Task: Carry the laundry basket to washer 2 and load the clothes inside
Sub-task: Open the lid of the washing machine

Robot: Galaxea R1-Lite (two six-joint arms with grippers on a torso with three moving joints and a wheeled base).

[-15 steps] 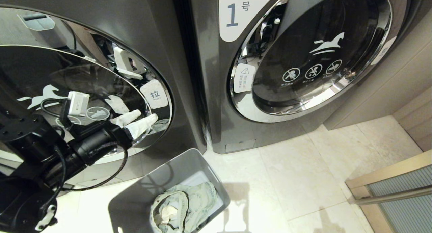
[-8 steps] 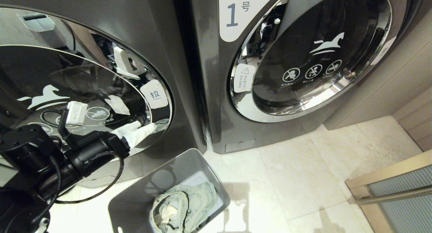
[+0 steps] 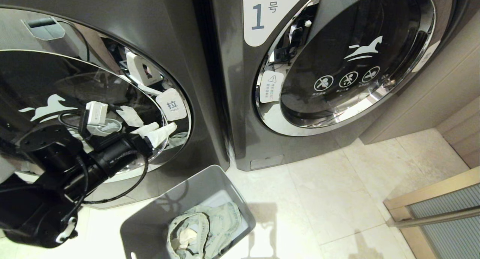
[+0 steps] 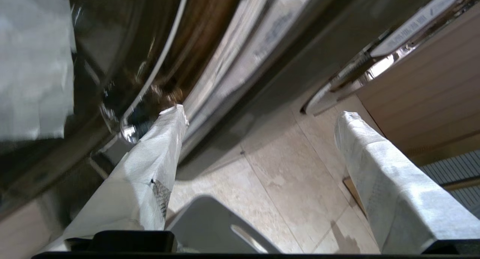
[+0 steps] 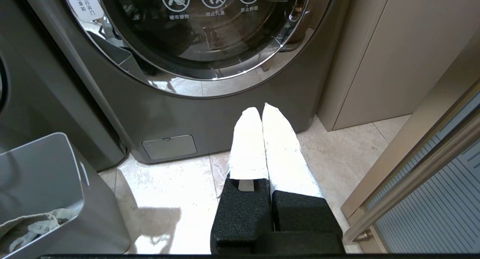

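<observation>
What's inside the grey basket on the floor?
The laundry basket holds the clothes, a crumpled grey-green bundle with a white patch showing. Part of the pale basket bottom shows beside it. Whatever lies under the bundle is covered.

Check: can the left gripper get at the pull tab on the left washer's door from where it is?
Probably yes. The left gripper is open, right at the chrome ring of the door, just below the pull tab, with nothing between them. The laundry basket sits lower on the floor, out of the way.
</observation>
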